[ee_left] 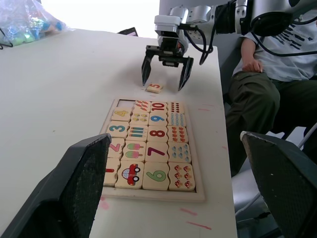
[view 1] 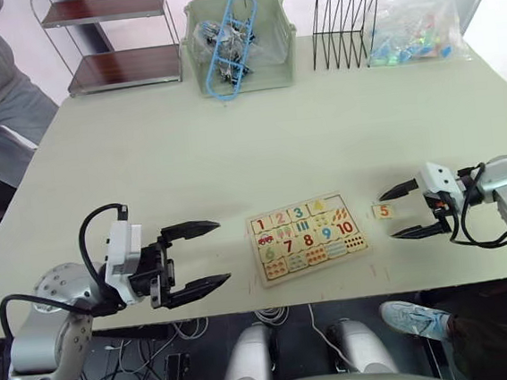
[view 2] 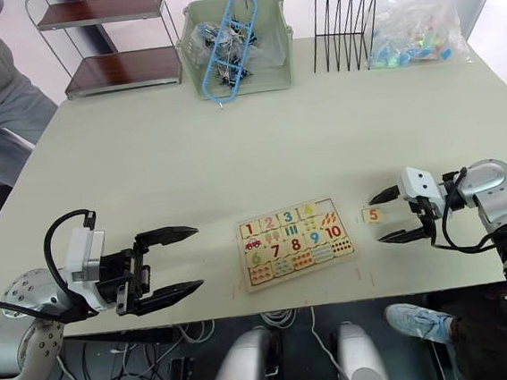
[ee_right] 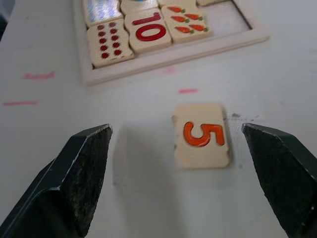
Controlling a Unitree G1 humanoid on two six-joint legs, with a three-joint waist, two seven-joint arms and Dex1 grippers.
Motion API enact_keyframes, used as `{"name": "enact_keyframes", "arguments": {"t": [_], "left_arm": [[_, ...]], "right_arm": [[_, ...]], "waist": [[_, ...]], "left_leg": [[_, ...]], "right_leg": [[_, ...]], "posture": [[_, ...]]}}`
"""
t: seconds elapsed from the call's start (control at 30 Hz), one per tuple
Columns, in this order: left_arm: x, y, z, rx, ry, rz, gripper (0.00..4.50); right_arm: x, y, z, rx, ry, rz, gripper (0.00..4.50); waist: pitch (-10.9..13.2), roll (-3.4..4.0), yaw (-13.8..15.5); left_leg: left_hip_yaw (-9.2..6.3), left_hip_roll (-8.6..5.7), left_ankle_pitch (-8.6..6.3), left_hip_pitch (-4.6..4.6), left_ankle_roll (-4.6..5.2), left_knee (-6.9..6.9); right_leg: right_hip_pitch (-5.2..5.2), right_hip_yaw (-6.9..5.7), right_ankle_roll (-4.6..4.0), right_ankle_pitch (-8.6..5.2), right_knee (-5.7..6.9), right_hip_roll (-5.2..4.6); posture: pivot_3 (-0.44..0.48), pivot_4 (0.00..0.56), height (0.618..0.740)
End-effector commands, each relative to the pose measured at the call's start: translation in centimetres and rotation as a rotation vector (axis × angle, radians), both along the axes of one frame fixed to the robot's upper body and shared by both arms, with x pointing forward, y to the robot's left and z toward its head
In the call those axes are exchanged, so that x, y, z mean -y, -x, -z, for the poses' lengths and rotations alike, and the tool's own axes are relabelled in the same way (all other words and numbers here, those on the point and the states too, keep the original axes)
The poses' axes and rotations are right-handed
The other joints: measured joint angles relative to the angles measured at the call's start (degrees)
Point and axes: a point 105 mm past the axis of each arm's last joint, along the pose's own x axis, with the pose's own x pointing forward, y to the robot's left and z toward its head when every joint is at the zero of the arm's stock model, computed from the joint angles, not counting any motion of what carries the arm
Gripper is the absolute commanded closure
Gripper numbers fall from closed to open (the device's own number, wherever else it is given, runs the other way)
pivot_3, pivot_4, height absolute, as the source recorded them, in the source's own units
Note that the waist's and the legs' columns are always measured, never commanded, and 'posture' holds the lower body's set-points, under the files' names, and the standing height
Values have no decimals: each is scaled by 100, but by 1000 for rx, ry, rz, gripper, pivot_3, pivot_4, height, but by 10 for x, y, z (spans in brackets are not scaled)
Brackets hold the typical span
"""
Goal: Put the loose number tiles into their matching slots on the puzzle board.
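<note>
The wooden puzzle board lies near the table's front edge, filled with number and picture tiles. One corner slot, next to the 4, is empty. A loose tile printed with an orange 5 lies flat on the table just right of the board. My right gripper is open and low over the table, one finger on each side of that tile without touching it. My left gripper is open and empty left of the board, pointing at it.
Along the far edge stand a wire shelf, a green bin with a blue frame in it, a black wire rack and a bag of coloured pieces. A person sits by the table's right front corner.
</note>
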Motion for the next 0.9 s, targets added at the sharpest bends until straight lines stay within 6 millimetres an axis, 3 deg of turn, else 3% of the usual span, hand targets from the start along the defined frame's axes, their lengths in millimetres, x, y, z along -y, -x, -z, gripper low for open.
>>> {"name": "enact_keyframes", "arguments": {"t": [0.03, 0.07, 0.17, 0.33, 0.37, 0.53, 0.77, 0.9], "left_arm": [[0, 1, -5, 28, -2, 8, 0], [0, 1, -5, 29, -2, 8, 0], [0, 1, -5, 29, -2, 7, 0], [0, 1, -5, 33, -1, 3, 0], [0, 1, -5, 33, 0, 3, 0], [1, 1, -5, 34, 1, 3, 0], [1, 1, -5, 35, 1, 4, 0], [-1, 2, -4, 33, 0, 0, 0]], "right_arm": [[2, -5, -8, 35, -17, 29, 109], [2, -6, -8, 34, -17, 30, 109], [2, -5, -5, 23, -7, 34, 778], [5, -6, -1, 3, 20, 62, 3362], [6, -6, 0, -3, 21, 67, 3640], [7, -6, 0, -2, 24, 75, 3628], [1, -7, -15, 24, -11, 56, 3628], [-7, -9, -35, 43, -29, 36, 3628]], "waist": [[0, 0, 0], [0, 0, 0], [0, 0, 1], [0, 0, 1], [0, 0, 1], [0, 0, 4], [0, 0, 1], [0, 0, -4]], "left_leg": [[0, 0, 0, 0, 0, 0], [0, 0, 0, 0, 0, 0], [0, 0, 0, 0, 0, 0], [0, 0, 0, 0, 0, 0], [0, 0, 0, 1, 0, 0], [0, -1, 0, 1, 0, 1], [0, 0, 0, 1, 0, 1], [0, 0, 0, 0, 0, 1]], "right_leg": [[0, 0, 0, 0, 0, 0], [0, 0, 0, 0, 0, 0], [0, -1, 0, 0, 0, 0], [0, -1, 0, 0, 0, 0], [0, -1, 0, 0, 0, 1], [1, 0, 0, 0, 0, 0], [0, 0, 0, 0, 1, 1], [0, 0, 0, 0, 1, 1]], "posture": [[0, 150, 740], [0, 150, 740], [0, 150, 740], [0, 150, 740], [0, 150, 740], [0, 150, 740], [0, 150, 740], [0, 150, 740]]}}
